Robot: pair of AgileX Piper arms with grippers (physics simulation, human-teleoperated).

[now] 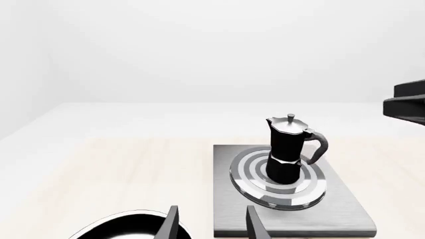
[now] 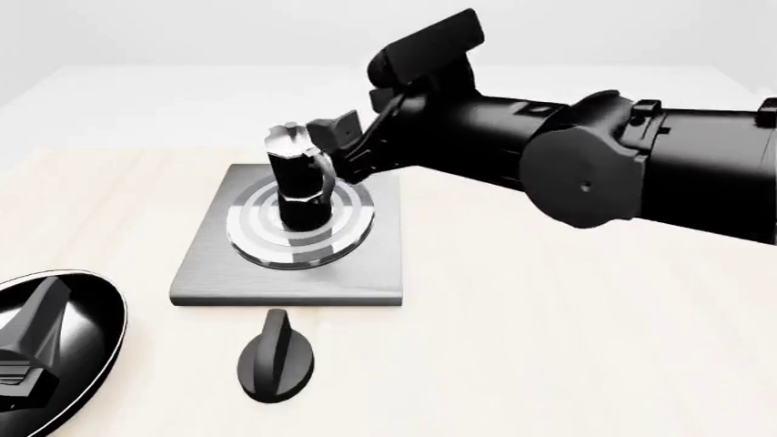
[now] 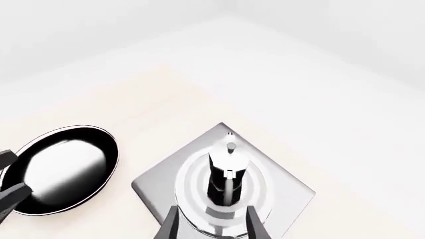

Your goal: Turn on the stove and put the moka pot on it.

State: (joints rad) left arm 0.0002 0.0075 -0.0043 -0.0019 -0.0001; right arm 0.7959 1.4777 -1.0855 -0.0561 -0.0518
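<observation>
1. Right claw (image 2: 346, 146): jaws apart, empty, just beside the moka pot handle. Left claw (image 1: 209, 224): open, low near the frying pan (image 2: 73, 337).
2. Stove (image 2: 364, 273): flat on the worktop.
3. Moka pot (image 2: 300, 182): upright on the burner rings.
4. Knob (image 2: 276, 357): just before the stove.
5. Step judged: placement done. Next: withdraw the right claw clear without tipping the pot.

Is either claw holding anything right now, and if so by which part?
Nothing is held. The right claw is open above the moka pot, which stands free on the stove's burner. The left claw is open too, over the frying pan.
</observation>
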